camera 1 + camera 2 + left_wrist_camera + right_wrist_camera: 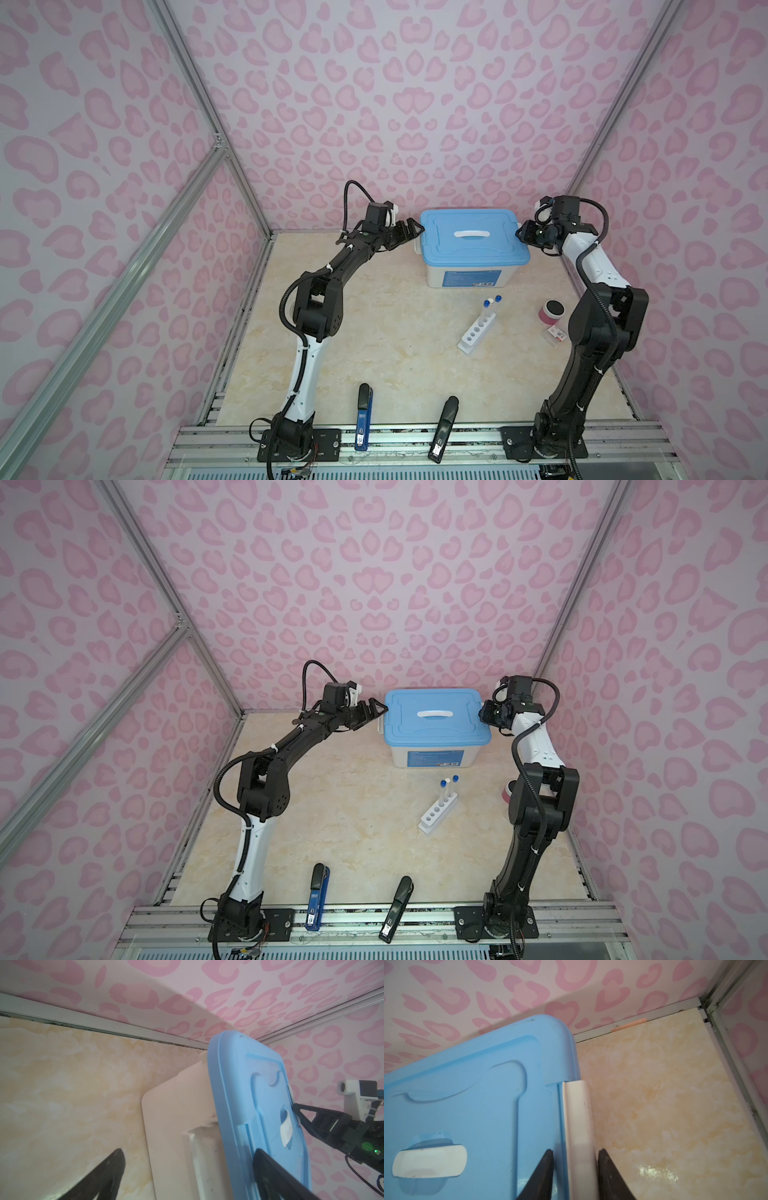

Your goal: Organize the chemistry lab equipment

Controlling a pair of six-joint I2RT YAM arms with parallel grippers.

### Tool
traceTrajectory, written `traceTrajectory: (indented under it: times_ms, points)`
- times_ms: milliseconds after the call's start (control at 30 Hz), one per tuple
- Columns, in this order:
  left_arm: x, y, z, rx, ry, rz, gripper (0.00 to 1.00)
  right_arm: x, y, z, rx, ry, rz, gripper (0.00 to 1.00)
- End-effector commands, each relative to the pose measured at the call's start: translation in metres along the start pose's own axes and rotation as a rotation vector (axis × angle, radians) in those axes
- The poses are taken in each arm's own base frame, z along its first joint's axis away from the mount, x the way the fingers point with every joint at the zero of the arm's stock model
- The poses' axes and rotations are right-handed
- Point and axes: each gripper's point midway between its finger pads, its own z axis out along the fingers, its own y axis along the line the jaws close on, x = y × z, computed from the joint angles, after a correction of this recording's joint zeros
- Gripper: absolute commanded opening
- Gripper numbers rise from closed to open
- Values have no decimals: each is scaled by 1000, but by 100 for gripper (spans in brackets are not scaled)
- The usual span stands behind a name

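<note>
The white holed plastic rack [477, 332] with thin clear capped test tubes [486, 309] stands on the surface [374, 353], below and on the near side of both claws, nearer the right arm. The sky-blue lid [473, 249] of the white storage box [465, 276] likely opens first. Its white side latch [579, 1122] runs lengthwise between the half-closed fingers of the right claw [575, 1151], narrow gaps either side, nothing gripped. The left claw [188, 1151] gapes wide, empty, straddling the opposite lid edge.

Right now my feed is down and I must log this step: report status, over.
Left gripper open at the blue lid edge. Right gripper astride the white latch, grip unclear. Three tubes in the rack, nothing blocking.
</note>
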Motion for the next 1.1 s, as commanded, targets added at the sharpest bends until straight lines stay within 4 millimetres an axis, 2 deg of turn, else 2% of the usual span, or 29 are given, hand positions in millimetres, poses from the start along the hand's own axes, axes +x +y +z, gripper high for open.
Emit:
traceTrajectory:
  times_ms: [0, 467, 967, 1067]
  points:
    - [-58, -113, -99, 128, -174, 135, 97, 26, -12, 8, 60, 98, 10, 35]
    - [-58, -113, -99, 130, -174, 136, 97, 25, -11, 7, 77, 100, 3, 31]
    - [-59, -114, -101, 137, -175, 137, 97, 22, -8, 4, 88, 101, -9, 30]
    - [-60, -119, -104, 150, -178, 151, 97, 18, -7, 2, 88, 93, -12, 31]
